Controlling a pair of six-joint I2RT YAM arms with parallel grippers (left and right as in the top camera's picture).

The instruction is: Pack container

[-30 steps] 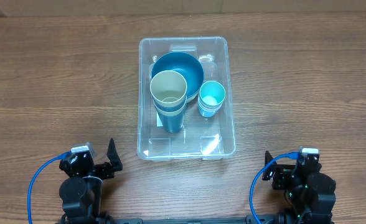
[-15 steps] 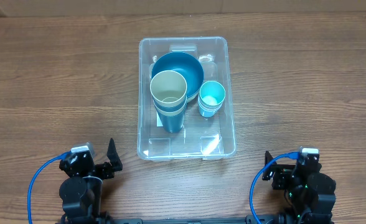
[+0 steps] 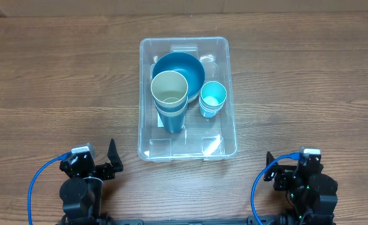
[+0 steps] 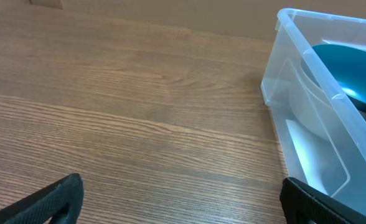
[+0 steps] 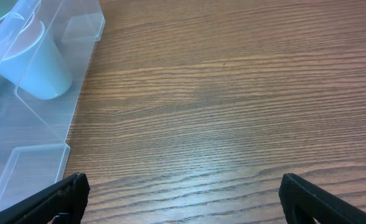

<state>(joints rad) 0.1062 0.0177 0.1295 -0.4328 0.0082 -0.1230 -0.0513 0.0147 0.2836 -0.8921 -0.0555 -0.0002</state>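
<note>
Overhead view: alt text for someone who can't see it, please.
A clear bin on a wooden table holds a blue bowl, a cup stack topped by a cream cup, and a light-blue cup. The left arm and right arm sit apart from it.

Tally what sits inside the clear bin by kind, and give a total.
Blue bowl: 1
Tall cup stack, cream cup on top, blue beneath: 1 (how many cups it holds cannot be told)
Small light-blue cup: 1
Total: 3 items, all inside the container
</note>
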